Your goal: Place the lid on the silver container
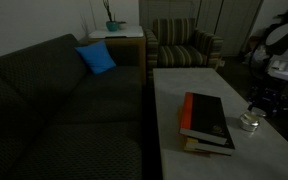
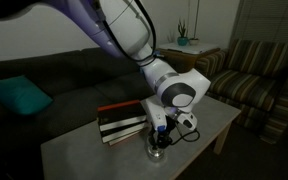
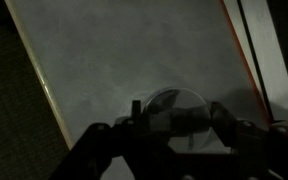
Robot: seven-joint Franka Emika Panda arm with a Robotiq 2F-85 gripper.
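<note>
My gripper [image 1: 261, 103] hangs over the right part of the pale table, just beyond the stack of books. It also shows in an exterior view [image 2: 162, 131]. The silver container [image 1: 250, 123] stands on the table directly under it as a small shiny tin [image 2: 159, 151]. In the wrist view the round grey lid [image 3: 174, 104] fills the gap between my two fingers [image 3: 176, 112], which press on its edges. The lid hides the container there. The picture is dark, so the gap between lid and container is hard to judge.
A stack of books [image 1: 208, 122] with a red-edged dark cover lies on the table [image 1: 174, 100] beside the container, and shows too in an exterior view [image 2: 122, 119]. A dark sofa [image 1: 64, 100] with a blue cushion [image 1: 96, 58] runs along one side. A striped armchair [image 1: 184, 45] stands behind.
</note>
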